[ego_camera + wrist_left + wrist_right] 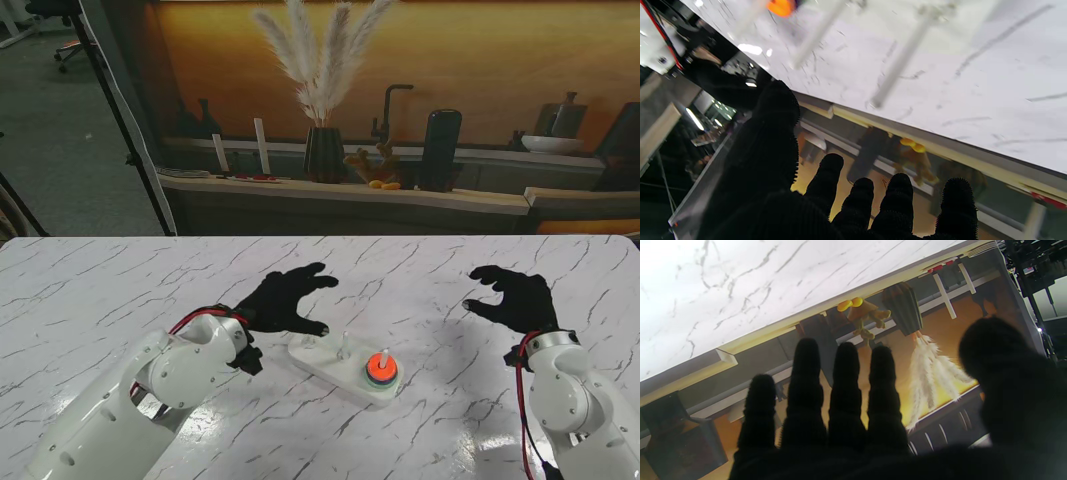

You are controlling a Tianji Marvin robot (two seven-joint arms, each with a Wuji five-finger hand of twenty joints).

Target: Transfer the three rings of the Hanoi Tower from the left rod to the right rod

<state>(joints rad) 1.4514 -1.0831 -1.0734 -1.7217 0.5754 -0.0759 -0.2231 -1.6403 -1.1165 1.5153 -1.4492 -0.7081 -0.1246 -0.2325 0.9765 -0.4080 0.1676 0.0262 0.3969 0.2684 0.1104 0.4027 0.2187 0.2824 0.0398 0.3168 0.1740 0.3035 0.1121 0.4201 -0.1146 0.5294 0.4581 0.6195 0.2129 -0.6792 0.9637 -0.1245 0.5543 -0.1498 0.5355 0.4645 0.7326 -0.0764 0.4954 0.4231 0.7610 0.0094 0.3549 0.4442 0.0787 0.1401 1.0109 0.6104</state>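
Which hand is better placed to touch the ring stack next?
Left. The left hand hovers open beside the tower base, near the ring stack; the right hand, also open, is farther off.

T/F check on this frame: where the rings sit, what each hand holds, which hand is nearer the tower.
1. The rings are stacked on the right rod. True.
2. The left hand holds a ring. False: open, holding nothing.
3. The right hand rests on the tower base. False: it is apart from it, to the right.
4. The left hand is nearer the base than the right hand. True.
5. An orange ring tops the stack. True.
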